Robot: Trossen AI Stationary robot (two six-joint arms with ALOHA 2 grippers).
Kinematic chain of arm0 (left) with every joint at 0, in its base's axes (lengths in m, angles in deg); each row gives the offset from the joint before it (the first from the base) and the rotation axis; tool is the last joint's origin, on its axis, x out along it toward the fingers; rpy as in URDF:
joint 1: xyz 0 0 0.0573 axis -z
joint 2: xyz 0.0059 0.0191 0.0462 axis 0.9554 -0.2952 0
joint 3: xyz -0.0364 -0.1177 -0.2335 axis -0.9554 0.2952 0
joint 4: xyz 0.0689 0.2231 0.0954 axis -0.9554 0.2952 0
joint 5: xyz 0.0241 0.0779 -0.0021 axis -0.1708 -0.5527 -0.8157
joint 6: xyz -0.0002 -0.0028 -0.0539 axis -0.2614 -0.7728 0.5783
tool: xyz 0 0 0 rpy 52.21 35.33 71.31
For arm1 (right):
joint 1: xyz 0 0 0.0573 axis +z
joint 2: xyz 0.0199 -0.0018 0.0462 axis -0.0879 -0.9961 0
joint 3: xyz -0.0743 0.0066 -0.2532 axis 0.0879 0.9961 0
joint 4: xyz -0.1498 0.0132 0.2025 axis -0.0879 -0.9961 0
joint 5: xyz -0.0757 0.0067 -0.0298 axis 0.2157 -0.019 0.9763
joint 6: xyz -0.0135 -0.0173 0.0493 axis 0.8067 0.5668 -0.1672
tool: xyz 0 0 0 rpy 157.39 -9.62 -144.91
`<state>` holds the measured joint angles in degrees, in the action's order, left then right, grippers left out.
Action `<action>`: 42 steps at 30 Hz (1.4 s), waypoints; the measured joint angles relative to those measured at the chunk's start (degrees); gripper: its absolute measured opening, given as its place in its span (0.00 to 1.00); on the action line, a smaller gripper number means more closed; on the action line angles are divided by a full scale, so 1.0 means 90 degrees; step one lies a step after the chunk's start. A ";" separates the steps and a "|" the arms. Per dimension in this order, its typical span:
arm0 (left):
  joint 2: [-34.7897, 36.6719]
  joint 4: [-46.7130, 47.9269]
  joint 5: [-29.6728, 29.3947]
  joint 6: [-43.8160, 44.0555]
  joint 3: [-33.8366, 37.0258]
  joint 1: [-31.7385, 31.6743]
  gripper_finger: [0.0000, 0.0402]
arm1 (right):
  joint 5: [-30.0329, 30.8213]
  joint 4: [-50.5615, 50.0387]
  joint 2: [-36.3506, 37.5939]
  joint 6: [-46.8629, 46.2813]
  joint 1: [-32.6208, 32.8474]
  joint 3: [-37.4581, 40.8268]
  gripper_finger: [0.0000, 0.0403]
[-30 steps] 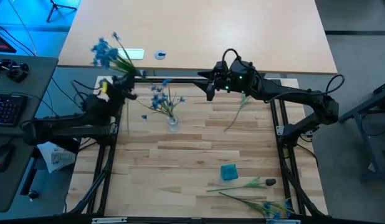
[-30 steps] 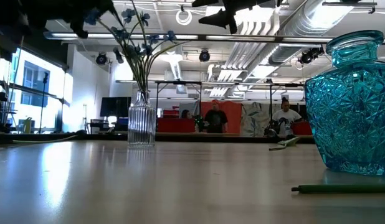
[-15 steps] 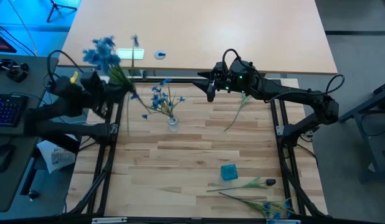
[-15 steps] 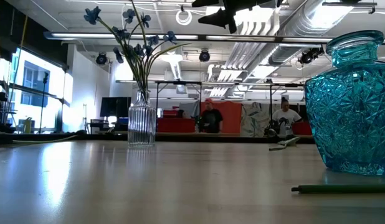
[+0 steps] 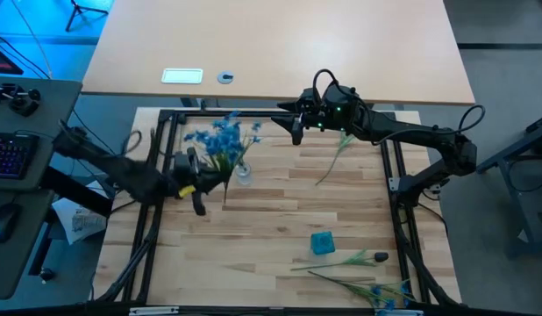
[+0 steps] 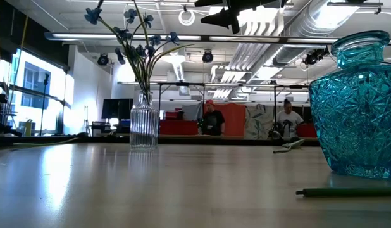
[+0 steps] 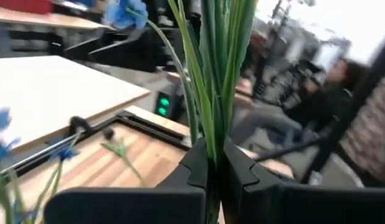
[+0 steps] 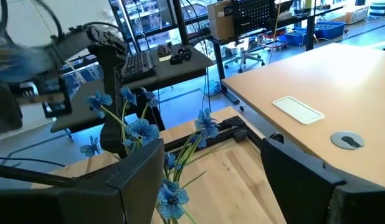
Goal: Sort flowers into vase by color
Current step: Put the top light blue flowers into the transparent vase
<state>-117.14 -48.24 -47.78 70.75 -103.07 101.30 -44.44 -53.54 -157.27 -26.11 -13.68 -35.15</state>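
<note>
Near the counter's [image 5: 280,219] left edge, the left hand [image 5: 197,180] is clamped on a blue flower's [image 5: 220,140] green stalks, blossoms tilted over the clear vase [image 5: 243,173], presumably to join the blue flowers already there. By the far edge the right hand [image 5: 297,118] waits, fingers spread. The blue vase [image 5: 322,242] stands empty near the front-right corner, with loose flowers [image 5: 354,272] just beside it.

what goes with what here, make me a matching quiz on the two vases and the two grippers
1 clear ribbed glass vase
2 teal cut-glass vase
3 left gripper
4 right gripper

a open, holding nothing
b no flowers in it
c holds blue-blossomed flowers
d shut on green flower stalks

Pairs: 1-c, 2-b, 3-d, 4-a
</note>
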 joint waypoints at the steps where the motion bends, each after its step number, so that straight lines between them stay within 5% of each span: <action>1: -0.0045 -0.0519 -0.0228 0.0035 0.0253 0.0125 0.00 | -0.0052 0.0001 0.0000 0.0000 0.0000 0.0000 0.65; 6: -0.0474 -0.3827 -0.0941 0.0259 0.1813 0.0565 0.00 | -0.0695 -0.0002 0.0000 -0.0001 0.0002 0.0000 0.65; 10: -0.0967 -0.5586 -0.1256 -0.0655 0.2331 0.0545 0.00 | -0.0972 0.0005 0.0000 -0.0175 0.0003 0.0000 0.65; 15: -0.1358 -0.5245 -0.0377 -0.4145 0.2352 0.0055 0.00 | -0.1338 0.0018 0.0000 -0.0812 0.0154 0.0000 0.65; 17: -0.1367 -0.5370 -0.0078 -0.4823 0.2350 -0.0132 0.00 | -0.1397 0.0027 0.0000 -0.1029 0.0289 0.0000 0.65; 23: -0.1040 -0.5498 0.1834 -0.4184 0.2477 -0.0857 0.00 | -0.0830 0.0091 0.0002 -0.1314 0.0758 0.0000 0.65; 29: -0.0542 -0.5678 0.2579 -0.4199 0.2865 -0.1348 0.00 | 0.0094 0.0115 0.0002 -0.1005 0.1126 0.0000 0.65; 36: 0.0225 -0.5987 0.2428 -0.3773 0.3804 -0.1740 0.00 | 0.0154 0.0098 0.0002 -0.0947 0.1214 0.0000 0.65; 42: -0.0005 -0.5983 0.2819 -0.3494 0.3869 -0.2305 0.00 | 0.0157 0.0098 0.0002 -0.0846 0.1205 0.0000 0.65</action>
<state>-117.19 -102.09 -22.41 39.31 -68.25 80.55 -43.03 -52.66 -157.25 -33.72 -2.83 -35.15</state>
